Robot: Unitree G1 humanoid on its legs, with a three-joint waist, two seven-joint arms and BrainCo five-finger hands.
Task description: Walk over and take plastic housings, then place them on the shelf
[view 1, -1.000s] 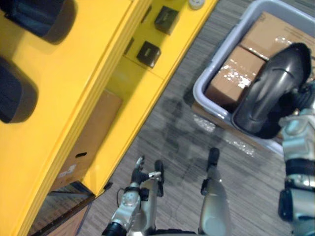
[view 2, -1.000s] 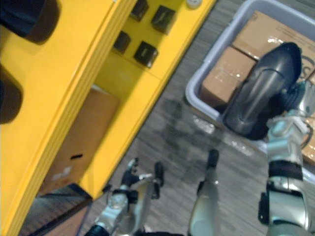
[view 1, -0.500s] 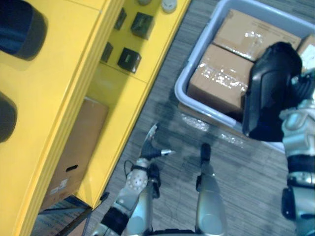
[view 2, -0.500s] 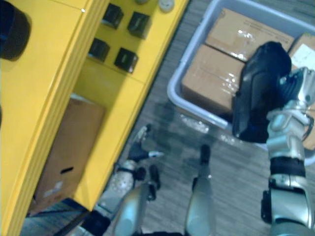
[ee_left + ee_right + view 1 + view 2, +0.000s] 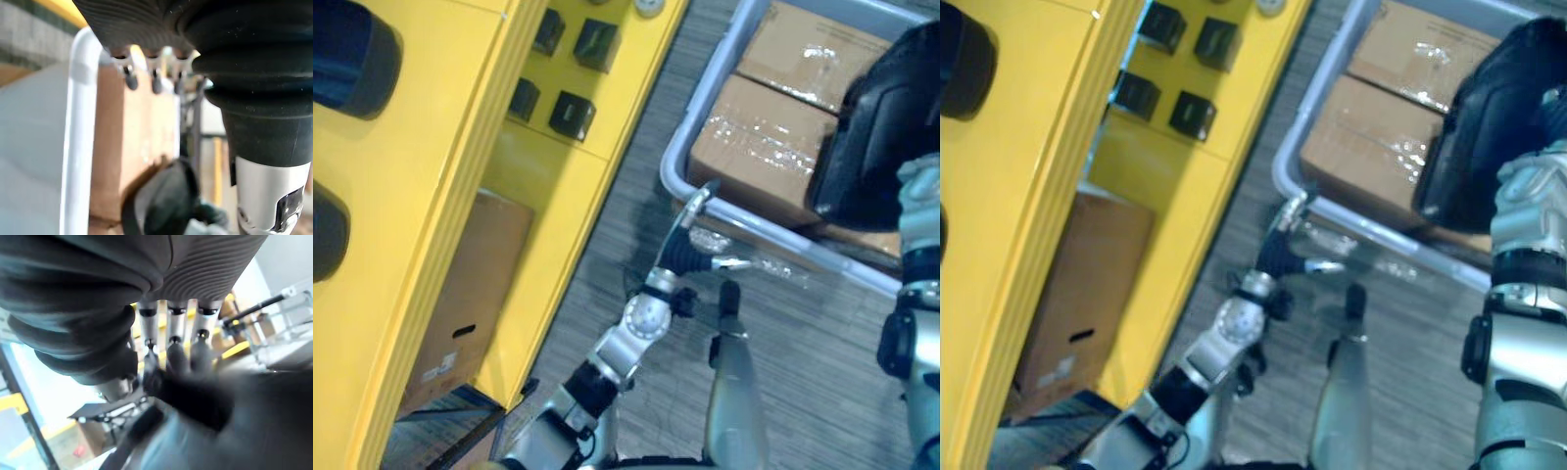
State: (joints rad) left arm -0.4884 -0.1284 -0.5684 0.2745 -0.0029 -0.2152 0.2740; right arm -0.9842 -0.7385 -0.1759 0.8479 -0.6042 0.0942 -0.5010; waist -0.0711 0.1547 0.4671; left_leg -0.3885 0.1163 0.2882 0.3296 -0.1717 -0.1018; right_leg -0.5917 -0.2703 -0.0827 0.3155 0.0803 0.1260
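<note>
Clamps the right hand (image 5: 1526,186) on a large black rounded plastic housing (image 5: 876,122), fingers curled against its dark shell in the right wrist view. Holds that housing up at the right, above a pale grey plastic tub (image 5: 668,168) on the grey striped carpet floor (image 5: 822,362), in front of taped brown cardboard boxes (image 5: 759,147) packed side by side in the tub. Reaches the left hand (image 5: 685,255) forward over the floor, fingers (image 5: 131,78) straight and apart, thumb out to the side, gripping nothing, right at the tub's near rim; cannot tell whether touching it. Faces a yellow metal shelf (image 5: 431,176) on the left, well apart from the housing. Shows two dark rounded shapes (image 5: 352,54) on the shelf's upper level, small black cube-shaped boxes (image 5: 573,115) on a lower level, and a plain brown carton (image 5: 460,294) tucked beneath.
</note>
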